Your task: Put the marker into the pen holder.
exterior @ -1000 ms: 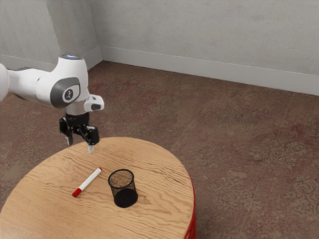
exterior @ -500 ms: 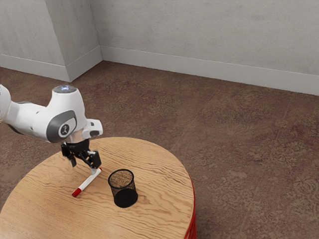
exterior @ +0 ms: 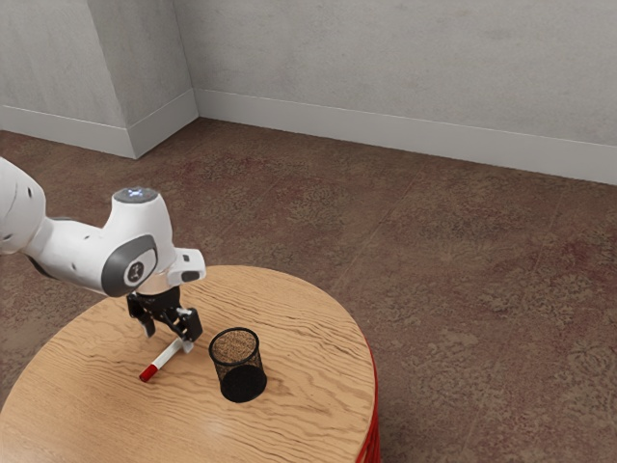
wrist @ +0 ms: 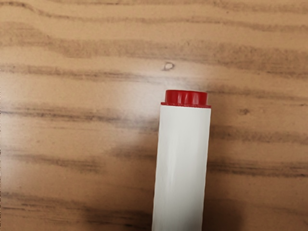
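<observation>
While the jaws of the gripper (exterior: 169,338) are set wide, the marker (exterior: 167,357) is left ungrasped beside the pen holder (exterior: 240,380); it could be rolled toward the pen holder, if it is pushed by one finger first.

My gripper (exterior: 170,340) has dropped from well above the marker (exterior: 167,357) to just by its small-tipped end, which my finger now partly hides in the exterior view.

Indoors, type unclr: wall (exterior: 386,58), flr (exterior: 434,289)
</observation>
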`<state>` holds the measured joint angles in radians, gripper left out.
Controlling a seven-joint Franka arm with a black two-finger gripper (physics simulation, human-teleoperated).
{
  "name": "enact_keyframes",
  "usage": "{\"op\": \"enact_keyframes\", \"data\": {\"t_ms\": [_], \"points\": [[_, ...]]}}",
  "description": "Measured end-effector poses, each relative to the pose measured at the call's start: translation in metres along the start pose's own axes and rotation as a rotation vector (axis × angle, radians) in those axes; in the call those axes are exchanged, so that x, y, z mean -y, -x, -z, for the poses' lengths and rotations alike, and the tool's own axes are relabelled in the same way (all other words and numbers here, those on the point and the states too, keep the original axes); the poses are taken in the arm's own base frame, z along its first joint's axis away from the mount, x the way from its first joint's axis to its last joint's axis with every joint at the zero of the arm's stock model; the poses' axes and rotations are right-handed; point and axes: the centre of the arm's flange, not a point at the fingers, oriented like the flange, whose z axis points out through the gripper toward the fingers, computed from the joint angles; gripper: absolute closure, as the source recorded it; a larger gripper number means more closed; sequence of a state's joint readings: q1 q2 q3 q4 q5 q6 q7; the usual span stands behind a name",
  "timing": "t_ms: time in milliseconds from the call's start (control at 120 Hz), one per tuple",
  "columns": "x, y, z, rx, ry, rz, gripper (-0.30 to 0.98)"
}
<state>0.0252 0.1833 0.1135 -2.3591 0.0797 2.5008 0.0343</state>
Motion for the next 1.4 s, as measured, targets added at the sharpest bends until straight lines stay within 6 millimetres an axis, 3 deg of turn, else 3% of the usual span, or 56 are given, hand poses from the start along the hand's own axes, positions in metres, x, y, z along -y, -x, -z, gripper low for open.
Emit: {"op": "enact_keyframes", "data": {"t_ms": [350, 733, 1133, 1400], "points": [[0.002, -0.02, -0.006, -0.019, -0.008, -0.004, 0.0], [-0.008, -0.018, -0.003, -0.022, -0.005, -0.018, 0.05], [-0.021, -0.018, -0.003, -0.008, -0.003, -0.036, 0.35], [-0.015, -0.018, -0.002, -0.006, -0.003, -0.019, 0.55]]}}
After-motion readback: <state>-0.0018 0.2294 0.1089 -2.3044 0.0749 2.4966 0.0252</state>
